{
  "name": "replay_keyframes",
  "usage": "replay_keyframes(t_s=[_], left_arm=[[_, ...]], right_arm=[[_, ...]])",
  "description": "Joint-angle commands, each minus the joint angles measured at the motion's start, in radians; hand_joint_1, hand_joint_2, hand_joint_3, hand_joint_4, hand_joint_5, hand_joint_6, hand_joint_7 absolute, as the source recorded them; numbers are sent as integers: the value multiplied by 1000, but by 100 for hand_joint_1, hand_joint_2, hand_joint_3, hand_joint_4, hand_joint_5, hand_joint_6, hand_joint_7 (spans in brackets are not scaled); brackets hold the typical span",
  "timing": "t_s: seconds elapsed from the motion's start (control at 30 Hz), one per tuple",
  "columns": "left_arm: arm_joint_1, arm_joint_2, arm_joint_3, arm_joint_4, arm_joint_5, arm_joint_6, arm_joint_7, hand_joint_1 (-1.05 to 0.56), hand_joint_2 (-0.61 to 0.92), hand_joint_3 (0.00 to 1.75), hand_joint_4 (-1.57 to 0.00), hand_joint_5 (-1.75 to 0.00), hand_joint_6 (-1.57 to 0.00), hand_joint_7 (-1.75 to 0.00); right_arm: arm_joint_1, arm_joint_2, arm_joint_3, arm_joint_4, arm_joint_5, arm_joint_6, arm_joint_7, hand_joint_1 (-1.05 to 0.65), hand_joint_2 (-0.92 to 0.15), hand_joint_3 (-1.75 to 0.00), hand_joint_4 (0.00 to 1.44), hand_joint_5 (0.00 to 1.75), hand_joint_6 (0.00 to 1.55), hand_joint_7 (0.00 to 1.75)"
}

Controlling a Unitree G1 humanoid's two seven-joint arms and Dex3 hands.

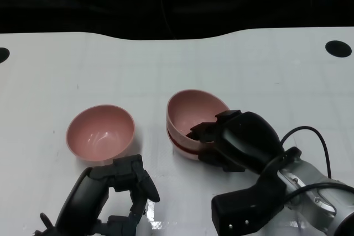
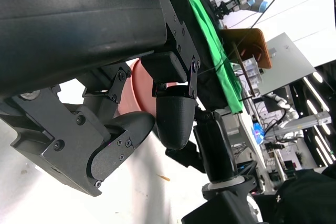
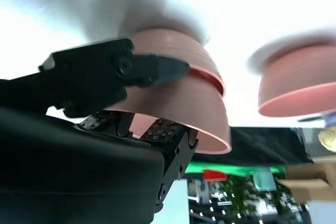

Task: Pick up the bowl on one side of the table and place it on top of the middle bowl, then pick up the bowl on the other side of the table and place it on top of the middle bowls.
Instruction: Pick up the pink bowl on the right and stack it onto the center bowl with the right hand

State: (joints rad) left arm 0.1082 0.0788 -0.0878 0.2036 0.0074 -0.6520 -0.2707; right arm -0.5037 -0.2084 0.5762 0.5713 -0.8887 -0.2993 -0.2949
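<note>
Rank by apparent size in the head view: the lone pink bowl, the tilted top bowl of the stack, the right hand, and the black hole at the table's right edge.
1. Right hand, though nearest the camera.
2-3. Lone pink bowl and tilted top bowl: look alike, unranked.
4. Black hole.

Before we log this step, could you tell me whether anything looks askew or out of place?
The upper bowl sits tilted in the middle bowl rather than nested level, with the right hand letting go of its rim. The left bowl stands upright, apart from the left hand.
</note>
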Motion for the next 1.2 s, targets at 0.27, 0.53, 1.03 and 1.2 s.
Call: replay_keyframes(t_s=[0.27,0.53,1.03,1.2], left_arm=[[2,11,1,-6,-15,12,-2,-13,34,140,-79,-171,-82,-137],[-1,13,0,-3,-17,16,-2,-14,36,137,-80,-170,-81,-138],[-13,13,6,20,3,-5,9,-13,37,136,-80,-171,-80,-139],[-15,12,7,23,8,-5,12,-14,35,139,-80,-170,-81,-140]], right_arm=[[50,-28,-24,-145,35,63,107,-76,-92,-41,12,37,34,0],[104,-46,-65,-273,69,82,152,-83,-92,-48,0,55,31,0],[238,-96,-169,-488,161,59,193,-81,-92,-40,0,56,25,1],[304,-111,-214,-507,200,-38,130,-71,-92,-28,0,69,27,2]])
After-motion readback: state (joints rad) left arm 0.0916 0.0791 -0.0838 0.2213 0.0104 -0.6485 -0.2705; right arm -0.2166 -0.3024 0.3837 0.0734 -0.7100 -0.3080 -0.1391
